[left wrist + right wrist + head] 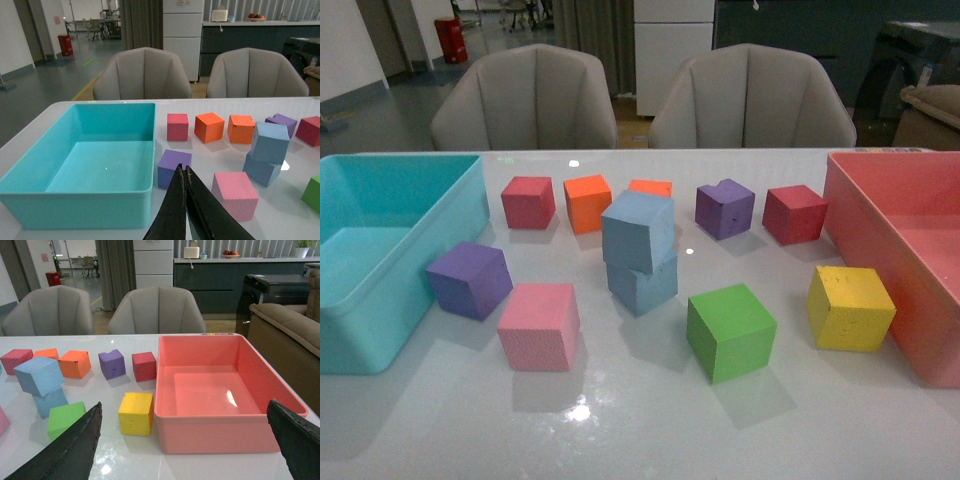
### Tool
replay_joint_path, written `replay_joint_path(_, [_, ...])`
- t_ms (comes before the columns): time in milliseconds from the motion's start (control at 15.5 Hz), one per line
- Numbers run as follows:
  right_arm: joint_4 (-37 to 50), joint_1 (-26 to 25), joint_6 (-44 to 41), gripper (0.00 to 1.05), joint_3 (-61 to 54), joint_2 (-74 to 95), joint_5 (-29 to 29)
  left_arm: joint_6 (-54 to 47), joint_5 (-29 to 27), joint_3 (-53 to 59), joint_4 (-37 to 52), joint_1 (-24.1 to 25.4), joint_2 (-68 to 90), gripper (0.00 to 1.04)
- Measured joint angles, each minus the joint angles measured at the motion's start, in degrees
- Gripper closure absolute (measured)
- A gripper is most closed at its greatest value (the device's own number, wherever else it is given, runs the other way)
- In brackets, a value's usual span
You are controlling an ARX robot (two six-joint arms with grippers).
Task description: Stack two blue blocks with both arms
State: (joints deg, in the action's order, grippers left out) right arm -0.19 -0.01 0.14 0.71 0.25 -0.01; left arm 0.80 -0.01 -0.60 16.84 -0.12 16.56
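One light blue block (640,229) sits skewed on top of the other blue block (644,283) in the middle of the table. The stack also shows in the left wrist view, upper block (270,142) on lower block (262,169), and in the right wrist view, upper block (39,375) on lower block (50,402). Neither arm shows in the front view. My left gripper (183,170) is shut and empty, held near the table's front, in line with a purple cube (173,167). My right gripper (184,412) is wide open and empty, facing the pink bin (220,432).
A turquoise bin (405,190) stands at the left and the pink bin (880,215) at the right. Around the stack lie red (528,201), orange (587,202), purple (470,279), pink (539,326), green (730,331) and yellow (849,307) cubes. Two chairs stand behind the table.
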Motion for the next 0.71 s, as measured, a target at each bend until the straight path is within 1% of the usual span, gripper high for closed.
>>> replay_joint_path(194, [0.0,0.0,0.0,0.06,0.0,0.0,0.0,0.0,0.0,0.0,-3.6,0.0,-3.2,1.03])
replay_joint_path(517, [0.0,0.0,0.0,0.06,0.0,0.0,0.0,0.0,0.0,0.0,-7.0,0.0,-6.7,1.03])
replay_joint_path(582, [0.0,0.0,0.0,0.06,0.0,0.0,0.0,0.0,0.0,-0.1,-13.6,0.0,-11.1,1.03])
replay_joint_path(646, [0.0,0.0,0.0,0.06,0.0,0.0,0.0,0.0,0.0,0.0,-16.8,0.0,-16.0,1.03])
replay_joint_path(711, [0.1,0.0,0.0,0.06,0.0,0.0,0.0,0.0,-0.1,-0.2,-16.9,0.0,-16.0,1.03])
